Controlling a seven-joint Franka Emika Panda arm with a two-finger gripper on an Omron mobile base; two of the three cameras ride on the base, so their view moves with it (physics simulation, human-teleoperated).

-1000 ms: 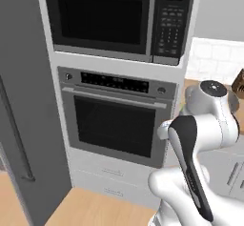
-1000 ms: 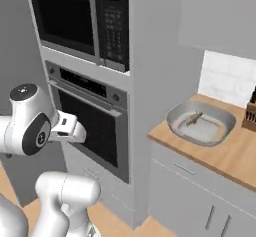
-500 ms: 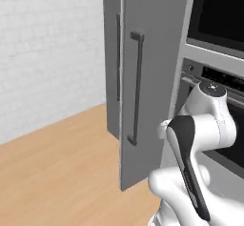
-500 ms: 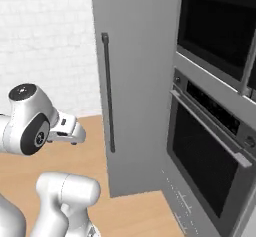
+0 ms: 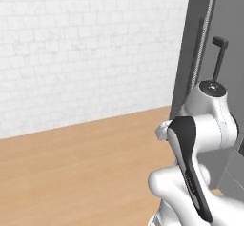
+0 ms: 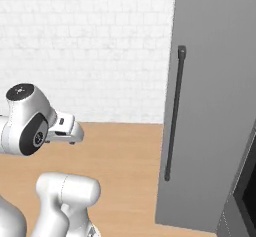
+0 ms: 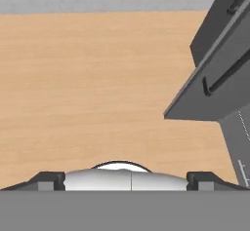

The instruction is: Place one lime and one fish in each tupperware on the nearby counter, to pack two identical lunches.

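The limes, the fish, the tupperware and the counter are all out of view. My gripper point(image 7: 126, 180) points down at bare wooden floor point(image 7: 93, 79). Its two dark fingertips point(image 7: 46, 179) sit far apart at the bottom of the hand view, open, with nothing between them. In the right base view the hand point(image 6: 64, 131) sticks out to the right from the folded arm, well above the floor. The left base view has the arm's white elbow point(image 5: 209, 120) in front of the hand.
A tall grey fridge door with a long dark handle point(image 6: 173, 113) stands at the right, and its edge and handle point(image 5: 218, 58) also appear in the left base view. A white brick wall point(image 5: 86, 44) runs behind. Open wooden floor point(image 5: 81, 168) lies to the left.
The whole picture has swung: the base has turned left. The ovens and the counter with the tub have slid out on the right, and brick wall and floor have come in. The arm's pose is unchanged.
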